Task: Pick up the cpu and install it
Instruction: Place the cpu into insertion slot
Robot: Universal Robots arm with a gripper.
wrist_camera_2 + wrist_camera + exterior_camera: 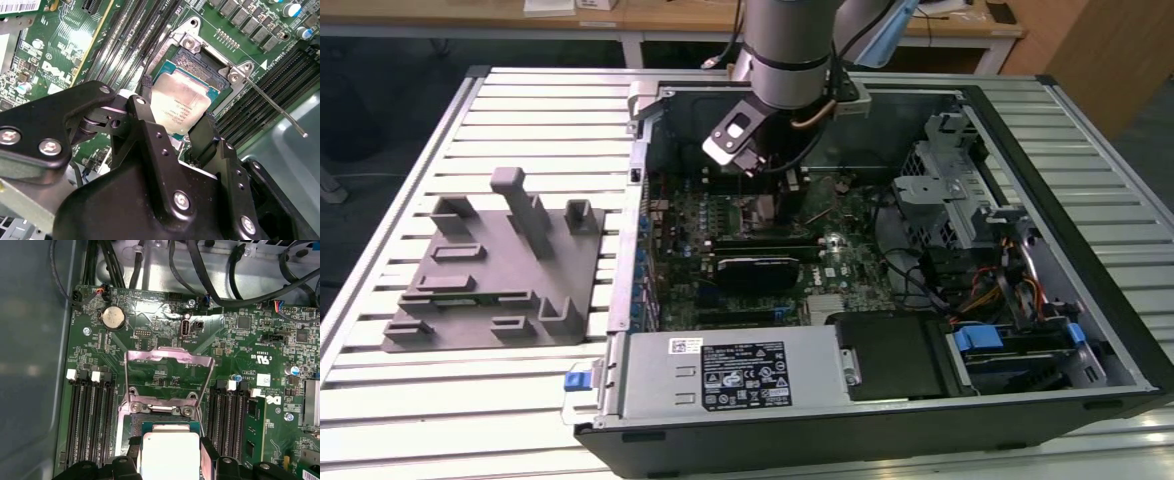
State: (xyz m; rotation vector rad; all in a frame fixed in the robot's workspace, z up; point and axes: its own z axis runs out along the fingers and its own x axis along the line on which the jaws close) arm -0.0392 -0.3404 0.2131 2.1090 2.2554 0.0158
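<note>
The cpu [181, 102], a thin square chip with a silvery top plate, sits between my gripper's [177, 100] two black fingers [145, 95], right over the open socket [200, 62] on the green motherboard. The fingers press against two opposite edges of the chip, so the gripper is shut on it. In the first wrist view the cpu [170, 455] lies just below the socket's raised metal load plate [167, 370], with the gripper [170, 442] around it. The exterior view shows the arm reaching down into the open computer case, with the gripper [767, 195] low over the board.
The socket lever [275, 105] sticks out beside the socket. Memory slots [90, 420] flank it on both sides. Inside the case [1067, 150] are a black block [754, 270], a power supply [720, 375] and drive cages [961, 190]. A grey fixture with posts [494, 265] stands on the slatted table.
</note>
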